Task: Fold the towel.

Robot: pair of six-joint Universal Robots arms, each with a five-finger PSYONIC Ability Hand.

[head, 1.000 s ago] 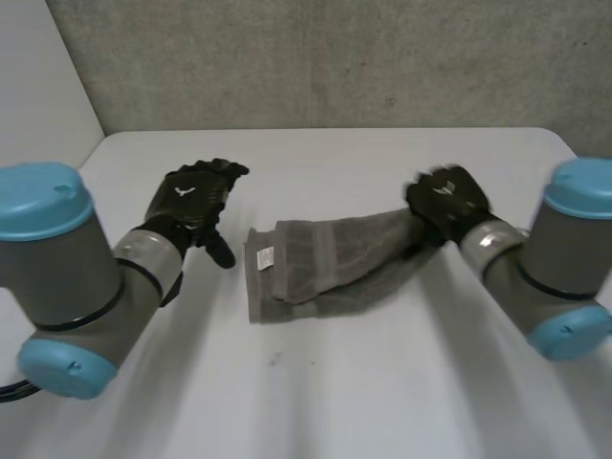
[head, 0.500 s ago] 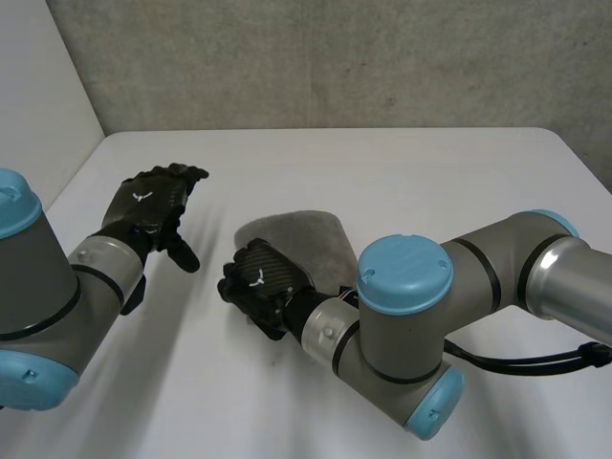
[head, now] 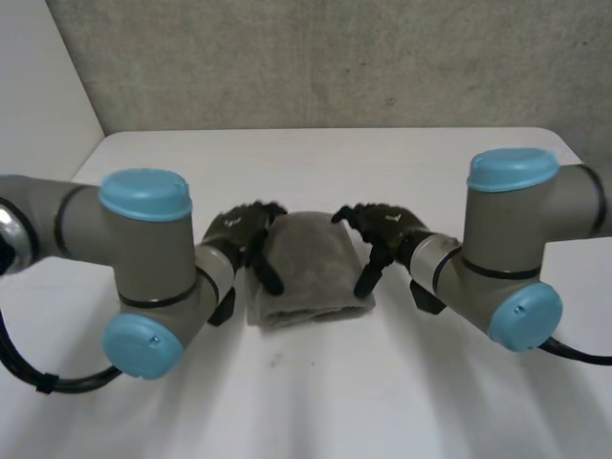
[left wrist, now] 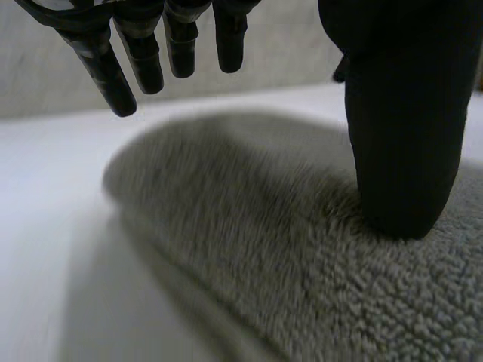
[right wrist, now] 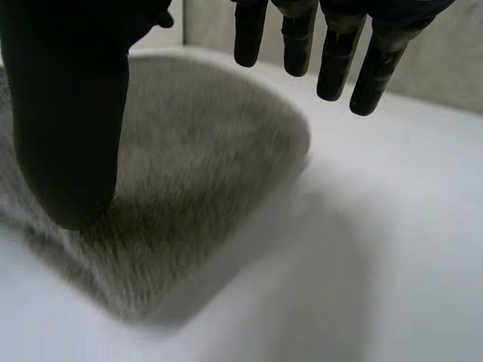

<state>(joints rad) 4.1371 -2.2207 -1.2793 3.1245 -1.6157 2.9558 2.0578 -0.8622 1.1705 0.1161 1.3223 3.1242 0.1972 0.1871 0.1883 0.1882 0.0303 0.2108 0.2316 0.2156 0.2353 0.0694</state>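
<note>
Lying folded on the table (head: 306, 402), the towel (head: 311, 268) sits between both hands. The left hand (head: 241, 234) has straight fingers that grip nothing, and its thumb (left wrist: 400, 136) rests on the towel's left edge. The right hand (head: 387, 229) is the same on the right edge.

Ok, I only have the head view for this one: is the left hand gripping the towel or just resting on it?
Observer: Resting. Its wrist view shows the left hand pressing only its thumb into the towel; nothing is pinched.
Operator: And its fingers?
Observer: The fingers are straight and hang clear above the towel's rounded end.
Operator: Same on the right?
Observer: Yes. The right hand sets its thumb on the towel near an edge, with its straight fingers off the cloth.
</note>
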